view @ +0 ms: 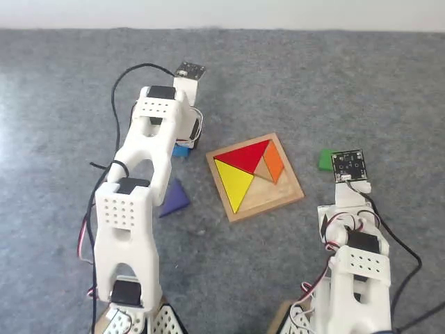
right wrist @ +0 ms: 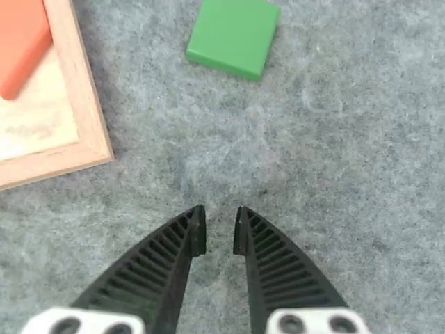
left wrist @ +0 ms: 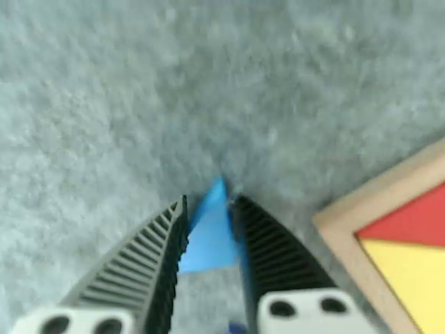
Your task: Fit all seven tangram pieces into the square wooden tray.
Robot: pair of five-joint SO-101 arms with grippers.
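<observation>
Already inside the tray [view: 268, 208]: red triangle [view: 245, 157], yellow triangle [view: 235, 184] and orange piece [view: 274, 165], red edge to edge with yellow, orange just beside red, bare wood across the remaining part. Just off the tray corner where red meets yellow: left pincer [left wrist: 208, 203], closing on a blue triangle [left wrist: 211, 236], both fingers at its sides, its tip poking past the fingertips. Further out from the tray's yellow edge, flat on the grey desk [view: 348, 83]: purple piece [view: 174, 197], well apart. Off the tray's orange side: green square [right wrist: 233, 35], near but not touching. Close by that same side, low over bare desk: right pincer [right wrist: 219, 212], parted only a crack, gripping nothing.
</observation>
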